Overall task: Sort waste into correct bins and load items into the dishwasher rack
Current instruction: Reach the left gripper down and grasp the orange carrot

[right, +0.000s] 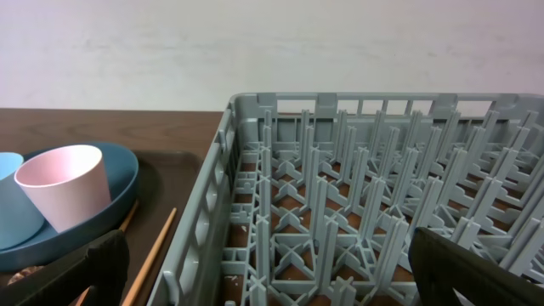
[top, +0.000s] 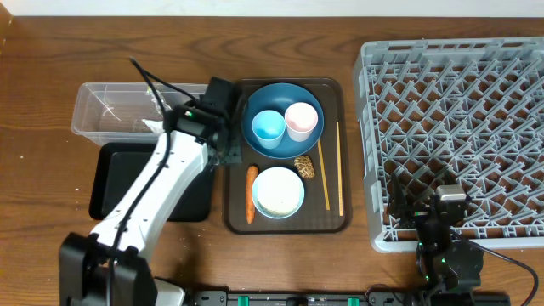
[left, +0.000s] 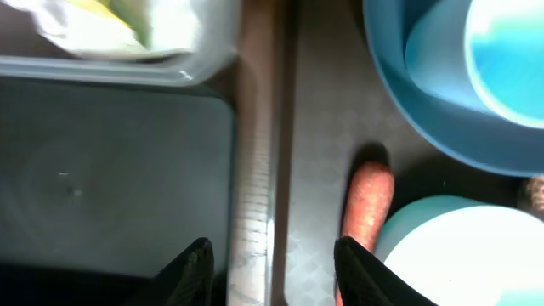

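Observation:
My left gripper (top: 218,144) (left: 274,268) hangs open over the left rim of the brown serving tray (top: 289,223), its jaws astride the rim with nothing between them. An orange carrot (top: 252,194) (left: 367,202) lies just beside its right finger (left: 361,272). The white bowl (top: 278,192) (left: 463,255), a brown lump (top: 304,167) and two chopsticks (top: 324,174) also lie on that tray. The dark blue plate (top: 316,100) carries the light blue cup (top: 269,127) and the pinkish cup (top: 300,121). A crumpled wrapper (left: 102,19) sits in the clear tub (top: 106,110). My right gripper (top: 438,212) (right: 272,280) is open over the grey rack (top: 455,110).
The shallow black tray (top: 115,191) (left: 119,170) lies directly in front of the clear tub, left of the serving tray. My left arm (top: 149,191) stretches across it. The rack's upright pegs (right: 340,170) fill the right wrist view, with its near wall (right: 208,229) close to the chopsticks.

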